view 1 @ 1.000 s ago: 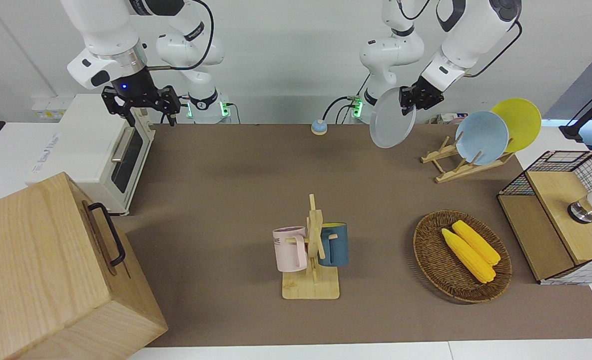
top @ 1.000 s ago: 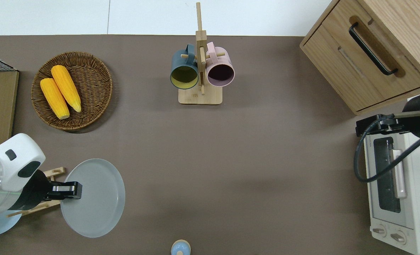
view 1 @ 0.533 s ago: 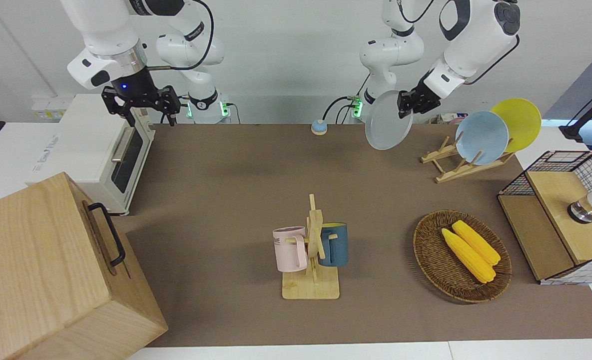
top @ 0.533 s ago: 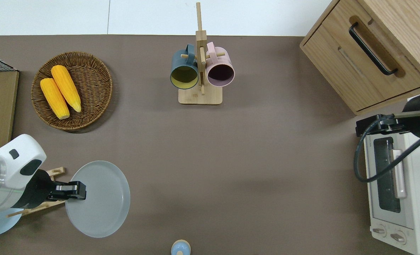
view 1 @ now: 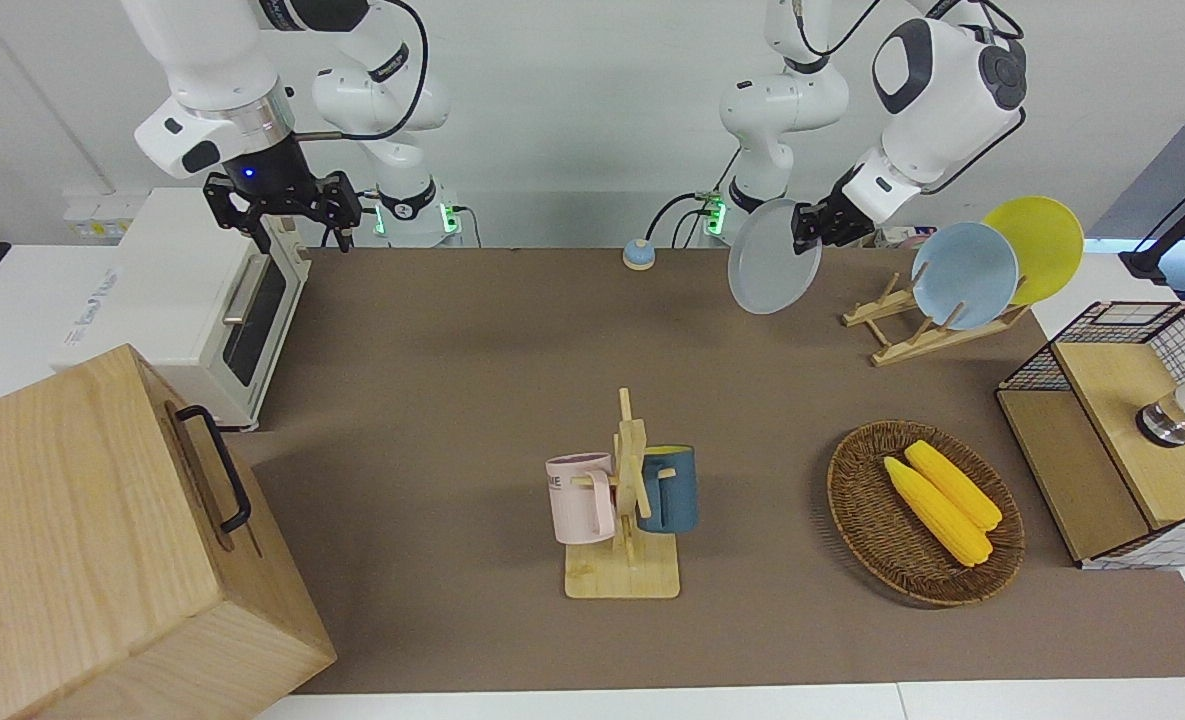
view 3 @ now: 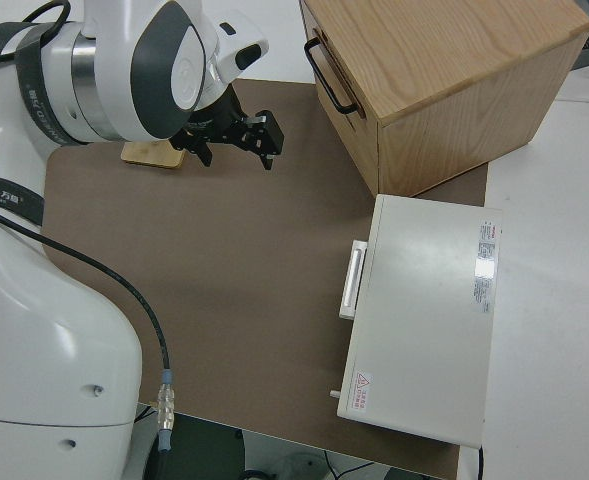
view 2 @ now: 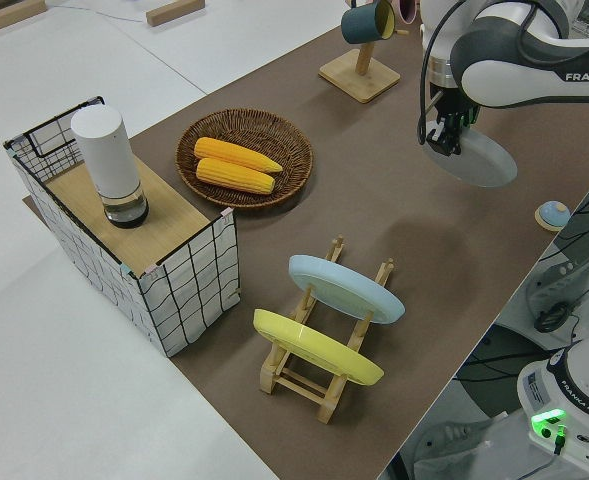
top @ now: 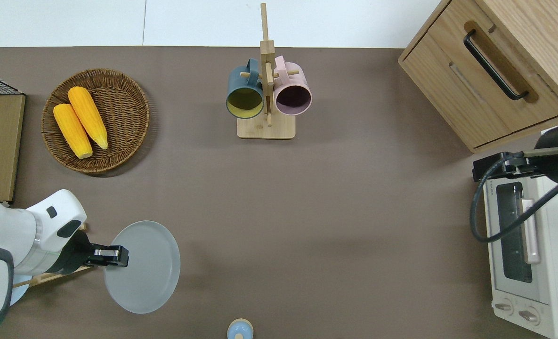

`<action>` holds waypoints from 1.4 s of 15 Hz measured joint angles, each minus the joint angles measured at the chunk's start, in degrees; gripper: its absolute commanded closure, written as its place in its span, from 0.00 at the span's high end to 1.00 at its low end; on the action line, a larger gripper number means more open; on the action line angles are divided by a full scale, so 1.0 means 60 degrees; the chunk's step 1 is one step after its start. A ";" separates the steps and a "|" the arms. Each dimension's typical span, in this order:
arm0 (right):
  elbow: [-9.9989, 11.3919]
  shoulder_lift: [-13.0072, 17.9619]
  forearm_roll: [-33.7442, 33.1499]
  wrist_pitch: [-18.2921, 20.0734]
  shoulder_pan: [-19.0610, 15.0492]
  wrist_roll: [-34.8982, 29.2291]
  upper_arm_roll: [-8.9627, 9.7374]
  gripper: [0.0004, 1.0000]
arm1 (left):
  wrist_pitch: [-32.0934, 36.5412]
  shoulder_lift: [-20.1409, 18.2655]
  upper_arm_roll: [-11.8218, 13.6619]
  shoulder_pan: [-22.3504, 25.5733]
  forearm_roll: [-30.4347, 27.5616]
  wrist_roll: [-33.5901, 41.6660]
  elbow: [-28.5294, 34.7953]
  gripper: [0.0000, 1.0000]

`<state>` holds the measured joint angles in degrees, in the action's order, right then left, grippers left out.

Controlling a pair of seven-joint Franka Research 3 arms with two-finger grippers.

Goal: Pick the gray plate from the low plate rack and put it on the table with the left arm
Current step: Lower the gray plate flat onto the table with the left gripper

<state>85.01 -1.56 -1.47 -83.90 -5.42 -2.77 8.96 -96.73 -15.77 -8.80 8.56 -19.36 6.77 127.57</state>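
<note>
The left gripper (top: 118, 256), pinching the gray plate (top: 142, 267) by its rim, holds it tilted in the air over bare tabletop (top: 335, 207) near the robots' edge, clear of the rack (view 1: 902, 325); the right arm is parked.

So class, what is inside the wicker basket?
Two yellow corn cobs lie side by side in the wicker basket. The weave directly beneath them is covered.

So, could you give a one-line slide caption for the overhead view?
Left gripper carries the gray plate over bare table, clear of the low plate rack.
</note>
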 measured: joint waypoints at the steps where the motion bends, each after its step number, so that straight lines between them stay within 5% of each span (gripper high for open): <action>1: 0.0000 0.0000 0.0000 0.0000 0.0000 0.0000 0.0000 0.98 | -0.0109 0.0020 0.0010 0.0001 -0.0118 0.0234 0.0171 0.00; 7: 0.0000 0.0000 0.0000 0.0000 0.0000 0.0000 0.0000 0.98 | -0.0615 0.0170 0.0065 0.0149 -0.0964 0.1917 0.1145 0.00; 14: 0.0000 0.0000 0.0000 0.0000 0.0000 0.0000 0.0000 0.98 | -0.0836 0.0600 0.0174 0.1473 -0.1329 0.4399 0.1809 0.00; 21: 0.0000 0.0000 0.0000 0.0000 0.0000 0.0000 0.0000 0.98 | -0.1354 0.1032 0.0159 0.1691 -0.1340 0.4895 0.1821 0.00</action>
<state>85.01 -1.56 -1.47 -83.90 -5.42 -2.77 8.96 -104.85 -9.58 -7.84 18.71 -27.40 36.14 138.50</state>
